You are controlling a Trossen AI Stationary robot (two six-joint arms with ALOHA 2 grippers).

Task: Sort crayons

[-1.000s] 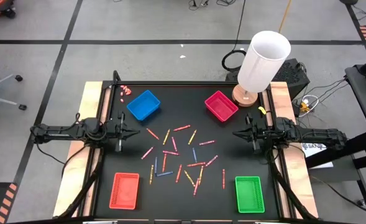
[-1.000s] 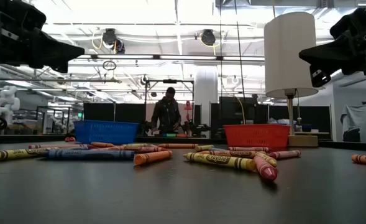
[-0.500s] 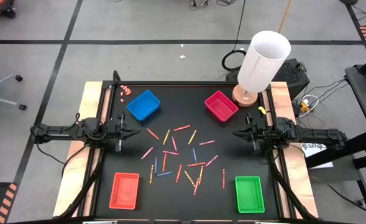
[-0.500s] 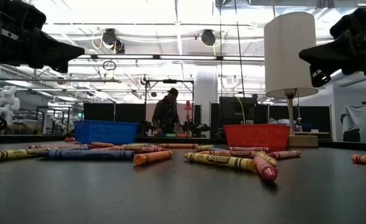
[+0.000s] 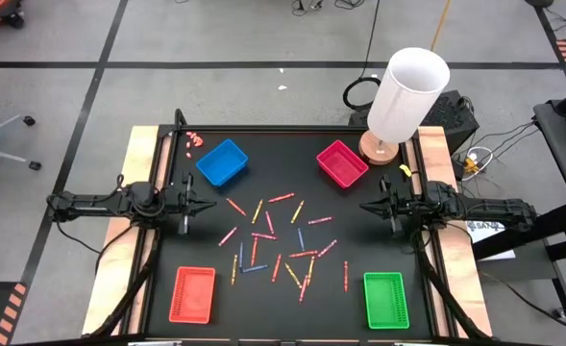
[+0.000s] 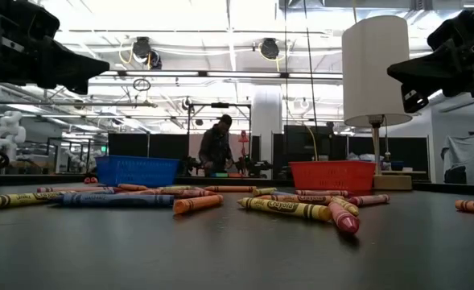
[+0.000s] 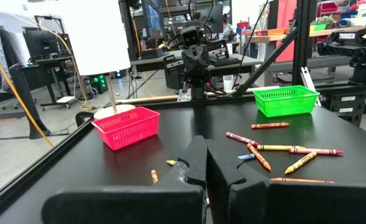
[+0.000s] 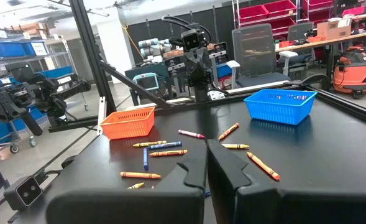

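Note:
Several crayons (image 5: 275,242), red, pink, orange, yellow and blue, lie flat and scattered on the middle of the black table; they also show in the low view (image 6: 289,208). My left gripper (image 5: 209,204) hovers shut and level over the table's left edge, pointing toward the crayons, with nothing in it (image 7: 205,163). My right gripper (image 5: 364,205) hovers shut and level over the right edge, facing the left one, also holding nothing (image 8: 206,163). Both stand well above the table top in the low view: left gripper (image 6: 100,66), right gripper (image 6: 393,74).
Four trays stand at the table's corners: blue (image 5: 222,161) far left, magenta (image 5: 341,163) far right, red (image 5: 193,294) near left, green (image 5: 386,299) near right. A white lamp (image 5: 407,96) stands at the far right corner. Tiny pink bits (image 5: 194,140) lie far left. A person (image 6: 216,147) stands beyond the table.

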